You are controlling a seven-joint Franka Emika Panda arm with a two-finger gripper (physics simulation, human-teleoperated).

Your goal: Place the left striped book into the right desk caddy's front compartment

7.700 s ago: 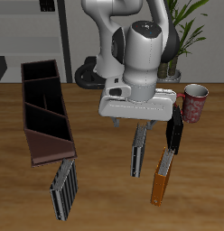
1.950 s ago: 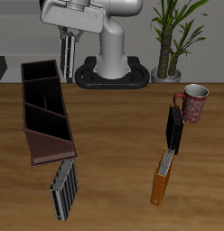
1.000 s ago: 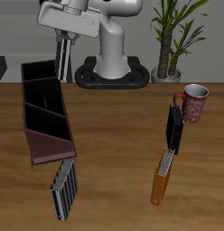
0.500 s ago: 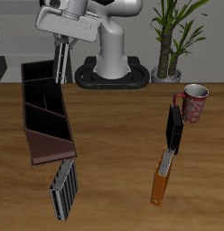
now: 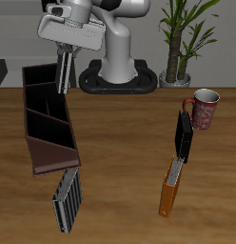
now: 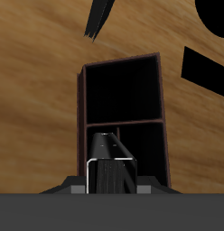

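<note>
My gripper (image 5: pixel 65 48) is shut on the slim grey left striped book (image 5: pixel 65 72), which hangs upright below it. The book's lower end sits just above the right desk caddy (image 5: pixel 49 119), over its square front compartment (image 5: pixel 40 78) at the far end from the sloped reddish-brown panel (image 5: pixel 53 154). In the wrist view the book's edge (image 6: pixel 109 161) stands between my fingers, with the caddy's open sections (image 6: pixel 124 90) below it.
The wider, darker striped book (image 5: pixel 68 200) lies by the sloped panel near the table's front edge. An orange book (image 5: pixel 170 188), a black book (image 5: pixel 185 136) and a red mug (image 5: pixel 204 107) stand on the other side. A potted plant (image 5: pixel 182 38) and the robot base (image 5: pixel 118 71) are at the back.
My gripper has carried the striped book sideways and down toward the caddy's far end section. Earlier it took the book from the table middle. Nothing else moved.
</note>
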